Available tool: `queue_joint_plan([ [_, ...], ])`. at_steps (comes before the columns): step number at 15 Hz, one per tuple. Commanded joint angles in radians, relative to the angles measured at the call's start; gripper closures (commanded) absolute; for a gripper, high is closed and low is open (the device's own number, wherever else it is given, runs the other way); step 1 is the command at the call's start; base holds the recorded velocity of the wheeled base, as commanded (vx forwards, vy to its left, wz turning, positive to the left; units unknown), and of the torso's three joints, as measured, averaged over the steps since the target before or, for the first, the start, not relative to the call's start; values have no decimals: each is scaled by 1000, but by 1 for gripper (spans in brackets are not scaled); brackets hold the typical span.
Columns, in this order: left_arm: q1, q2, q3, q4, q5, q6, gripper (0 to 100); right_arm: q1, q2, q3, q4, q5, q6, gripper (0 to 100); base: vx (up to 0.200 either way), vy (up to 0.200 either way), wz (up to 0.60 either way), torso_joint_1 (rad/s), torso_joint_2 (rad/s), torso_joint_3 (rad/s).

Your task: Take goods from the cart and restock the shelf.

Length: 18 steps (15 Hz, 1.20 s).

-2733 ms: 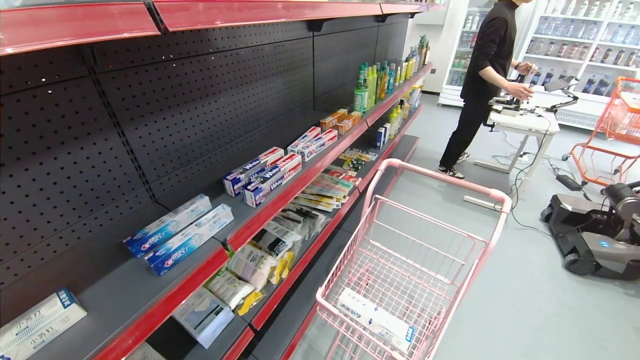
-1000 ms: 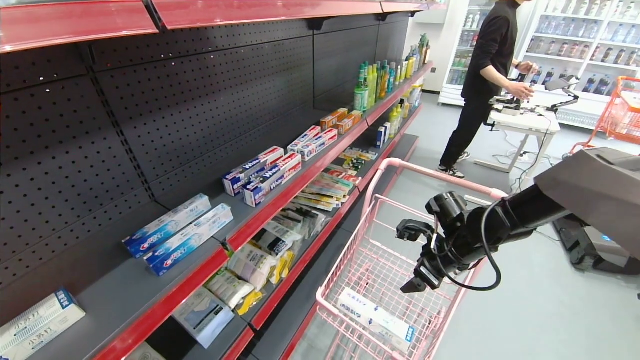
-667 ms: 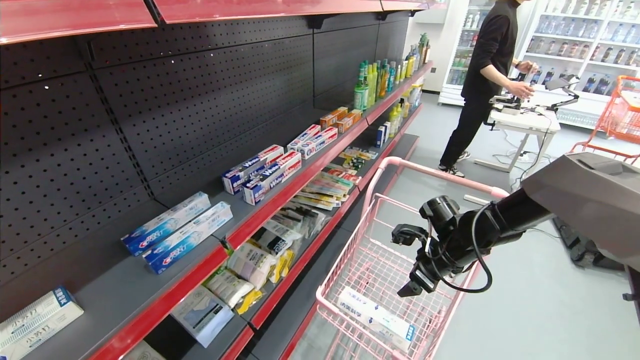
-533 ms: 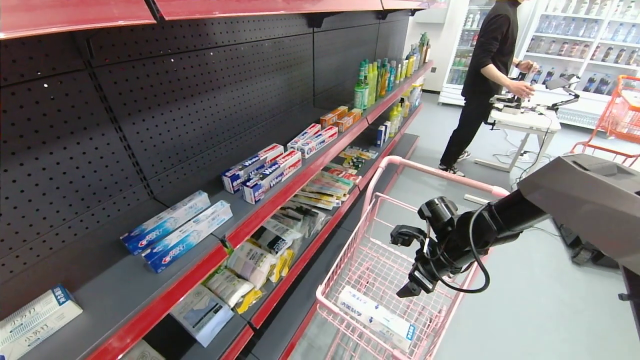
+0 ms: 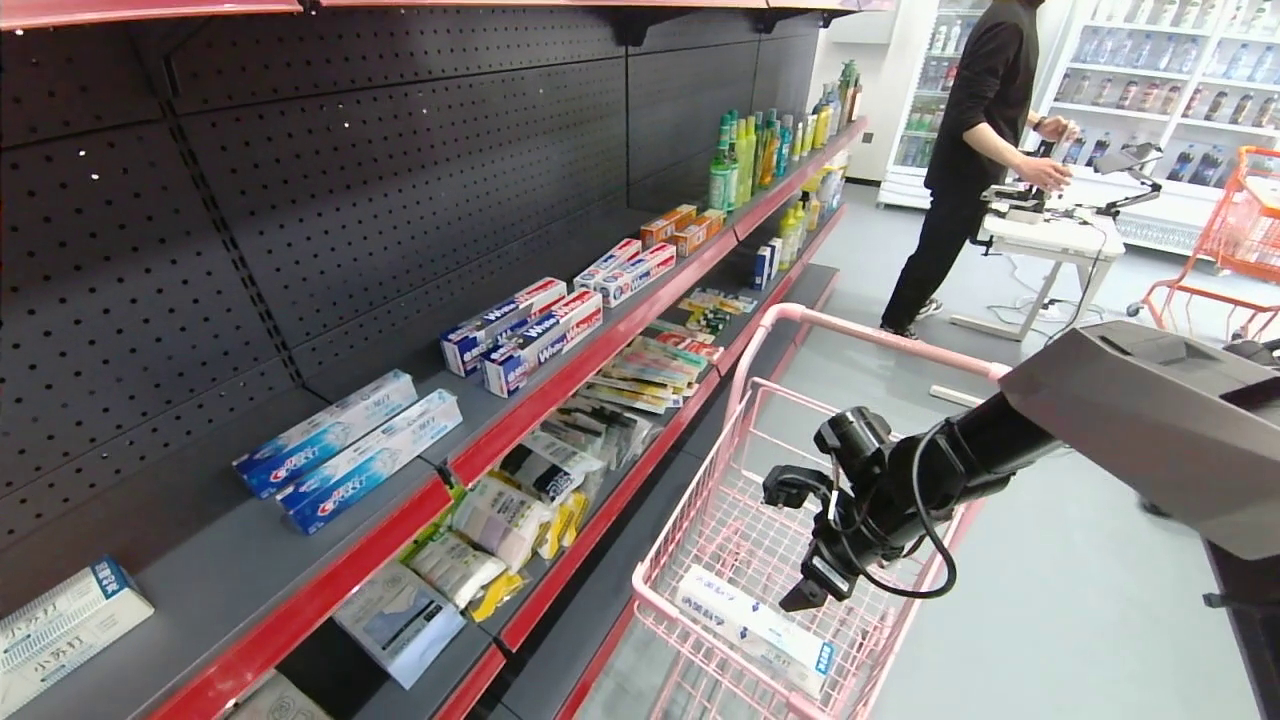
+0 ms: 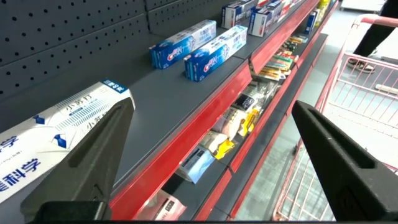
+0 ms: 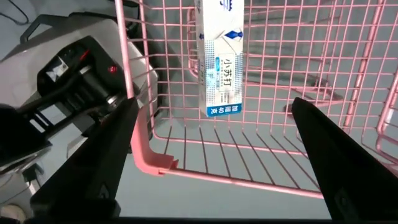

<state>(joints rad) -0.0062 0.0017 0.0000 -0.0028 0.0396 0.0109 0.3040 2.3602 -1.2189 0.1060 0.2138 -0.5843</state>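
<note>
Pink wire of the cart [image 7: 149, 158] could snag the right gripper [image 7: 212, 109], spread wide above the white box [image 7: 219, 62], if it drops crooked.

The right arm [image 5: 960, 460] stretches forward, wrist bent down, the right pincer [image 5: 805, 595] pointing downward, fingers spread wide. The left pincer [image 6: 211, 106] gapes wide too.

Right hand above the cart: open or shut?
Open: the right hand has its fingers wide apart above the white box lying in the cart.
</note>
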Motion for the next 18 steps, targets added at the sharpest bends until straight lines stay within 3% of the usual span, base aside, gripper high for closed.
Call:
queue_joint_plan([
  [1, 0, 1, 0, 0, 0, 0, 0, 7, 10, -1, 0, -1, 0, 0, 0, 0, 0, -129, 276, 144],
  [9, 0, 1, 0, 0, 0, 0, 0, 21, 13, 6, 1, -1, -8, 0, 0, 0, 0, -149, 326, 172],
  [18, 0, 1, 0, 0, 0, 0, 0, -8, 14, 12, 1, -22, -129, 0, 0, 0, 0, -157, 345, 192],
])
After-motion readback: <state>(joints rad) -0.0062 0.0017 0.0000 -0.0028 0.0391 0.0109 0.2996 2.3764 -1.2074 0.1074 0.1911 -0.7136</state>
